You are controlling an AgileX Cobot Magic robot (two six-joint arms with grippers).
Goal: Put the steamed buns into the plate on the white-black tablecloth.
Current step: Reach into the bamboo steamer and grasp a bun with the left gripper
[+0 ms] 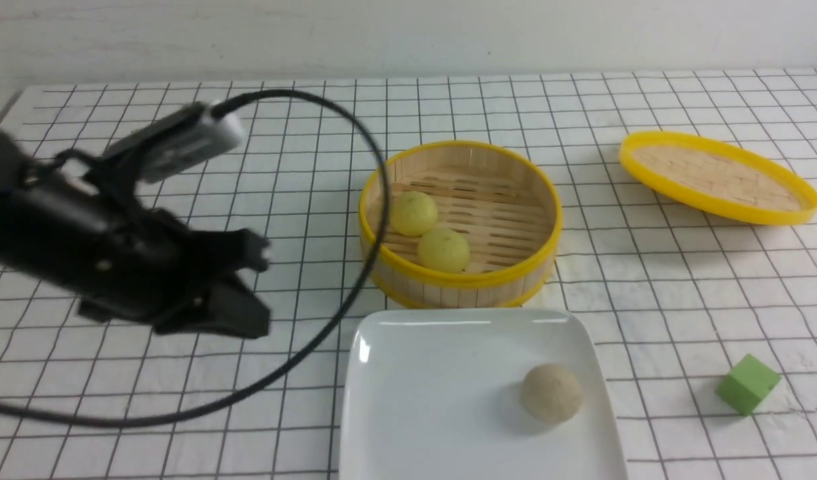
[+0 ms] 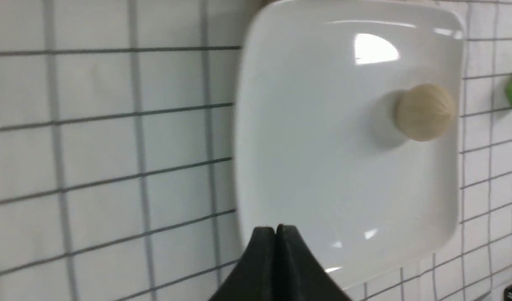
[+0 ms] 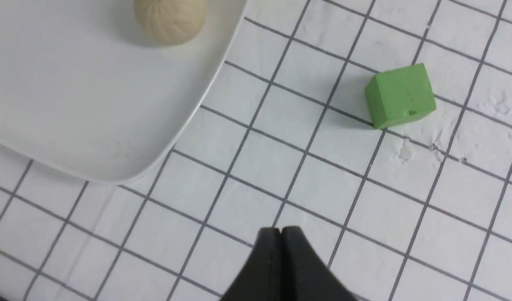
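Observation:
Two pale yellow steamed buns (image 1: 414, 213) (image 1: 443, 249) lie in the round bamboo steamer basket (image 1: 459, 277). The beige-white bun (image 1: 551, 393) sits on the large white plate (image 1: 415, 400), toward its right side; it also shows in the left wrist view (image 2: 425, 111) and the right wrist view (image 3: 169, 19). The plate shows there too (image 2: 322, 146) (image 3: 72, 104). My left gripper (image 1: 261, 257) hovers left of the plate and steamer, shut and empty (image 2: 276, 229). My right gripper (image 3: 280, 230) is shut and empty above the white-black tablecloth (image 1: 681, 287), near the plate's corner; it is out of the front view.
A flat yellow-rimmed bamboo lid (image 1: 718, 175) lies tilted at the far right. A green cube (image 1: 748, 384) sits right of the plate, also in the right wrist view (image 3: 400, 96). A black cable (image 1: 355, 287) loops from my left arm past the steamer.

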